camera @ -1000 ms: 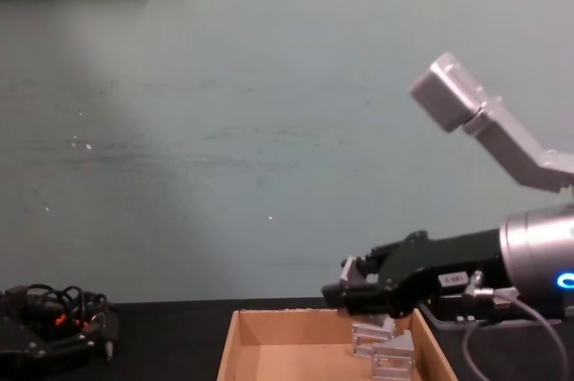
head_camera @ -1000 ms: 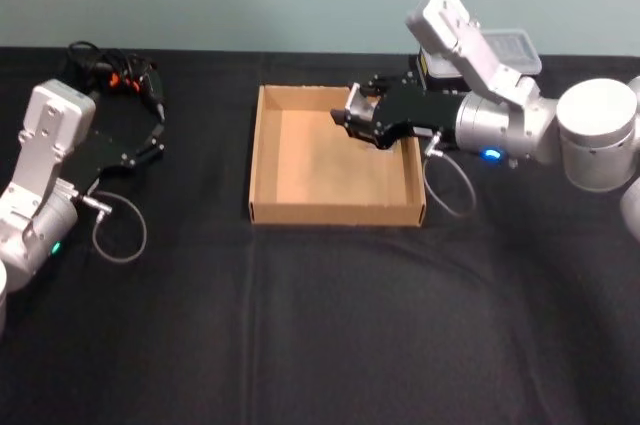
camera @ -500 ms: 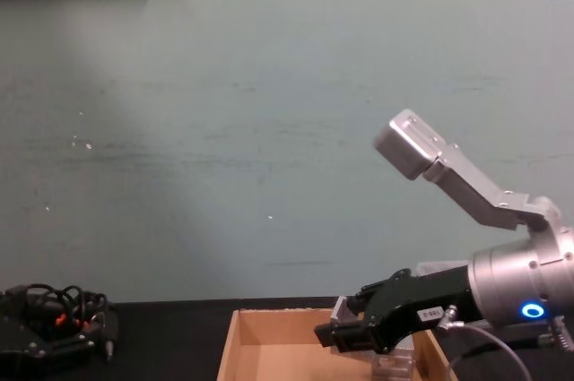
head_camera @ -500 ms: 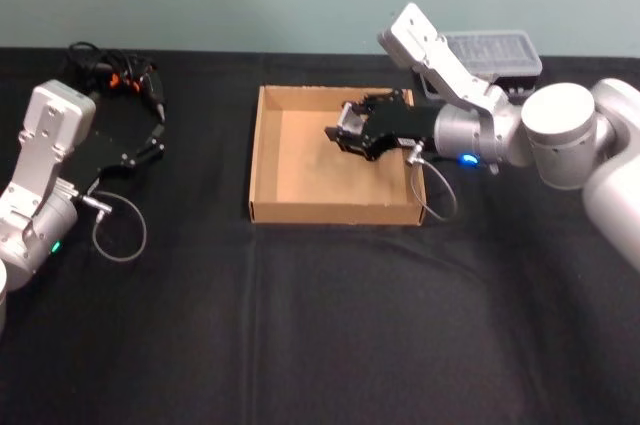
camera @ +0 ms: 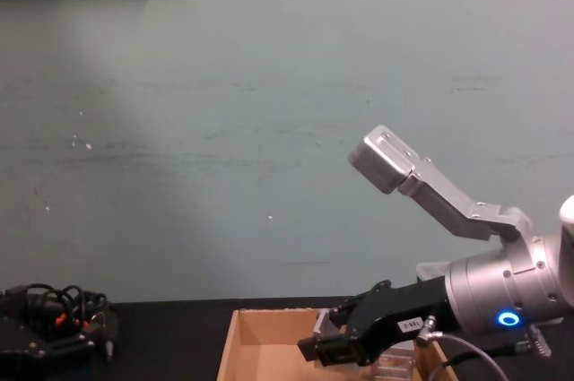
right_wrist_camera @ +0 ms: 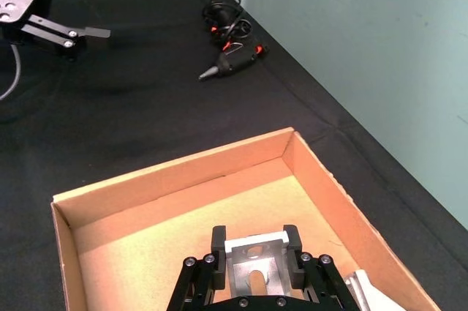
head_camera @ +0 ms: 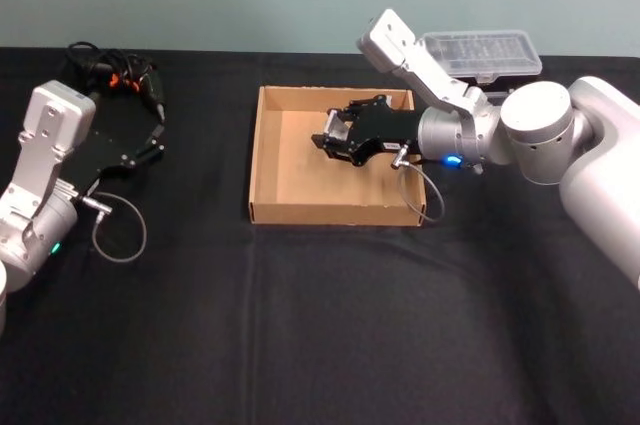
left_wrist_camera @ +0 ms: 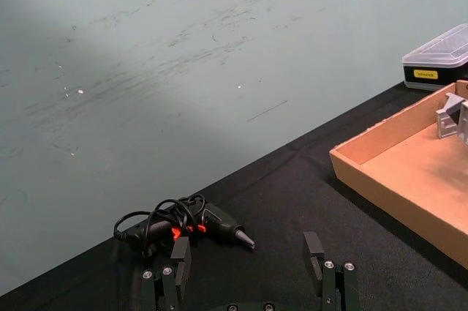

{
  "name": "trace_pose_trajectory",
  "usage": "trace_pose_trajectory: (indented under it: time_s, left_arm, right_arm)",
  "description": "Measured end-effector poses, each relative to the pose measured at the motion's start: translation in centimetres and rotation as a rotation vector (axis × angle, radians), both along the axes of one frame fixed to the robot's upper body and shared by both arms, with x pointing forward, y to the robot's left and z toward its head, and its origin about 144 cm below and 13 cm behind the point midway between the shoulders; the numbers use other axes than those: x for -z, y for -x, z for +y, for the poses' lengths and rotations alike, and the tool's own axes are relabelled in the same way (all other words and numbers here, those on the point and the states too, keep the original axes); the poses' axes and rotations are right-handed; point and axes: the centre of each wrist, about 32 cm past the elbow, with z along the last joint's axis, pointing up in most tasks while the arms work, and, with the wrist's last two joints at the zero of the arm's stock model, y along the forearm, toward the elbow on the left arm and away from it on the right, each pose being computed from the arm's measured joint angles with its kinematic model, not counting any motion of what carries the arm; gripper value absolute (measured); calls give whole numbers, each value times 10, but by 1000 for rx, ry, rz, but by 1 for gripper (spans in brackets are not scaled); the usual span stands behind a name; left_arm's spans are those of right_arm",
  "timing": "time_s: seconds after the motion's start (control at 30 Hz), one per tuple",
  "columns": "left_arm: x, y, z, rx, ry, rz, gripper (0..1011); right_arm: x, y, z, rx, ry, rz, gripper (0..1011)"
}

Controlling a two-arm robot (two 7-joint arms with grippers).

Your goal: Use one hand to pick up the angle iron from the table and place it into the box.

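Currently the right pincer (head_camera: 333,137) reaches in over the box (head_camera: 265,160) from its right side, sitting above the floor in the far-right part. It is clamped on an angle iron (right_wrist_camera: 254,261): in the right wrist view the slotted silver bracket is gripped between the two black fingers (right_wrist_camera: 219,240), held just above the cardboard floor. In the chest view the right pincer (camera: 325,350) sits low, at about the level of the box rim.

A second angle iron (left_wrist_camera: 452,116) is already inside the box, near its far-right corner; the right wrist view catches a pale edge of it (right_wrist_camera: 371,290) just beside the pincer. Whether it touches the held one, I cannot tell.

Box sits on the black worktop (head_camera: 320,325) around the middle, toward the far edge. A black case with a clear lid (head_camera: 482,53) is at the far edge, just behind the box's far-right corner.

Left pincer (head_camera: 152,145) is parked near the worktop's left edge, well apart from the box, fingers spread and holding nothing; the left wrist view shows both fingers (left_wrist_camera: 314,250) apart over bare worktop. A glue-gun-like tool with a tangled cable (head_camera: 125,77) lies near the far-left corner.
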Motion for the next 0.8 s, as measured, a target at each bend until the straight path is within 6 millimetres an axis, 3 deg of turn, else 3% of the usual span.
trace_pose_trajectory:
  time_s: [0.6,0.8]
  left_arm:
    - [0,0,0,0,0,0,1000]
    - [0,0,0,0,0,0,1000]
  right_arm:
    - [4,2,-2,-13,10,14,470]
    - [5,3,-3,-18,11,20,634]
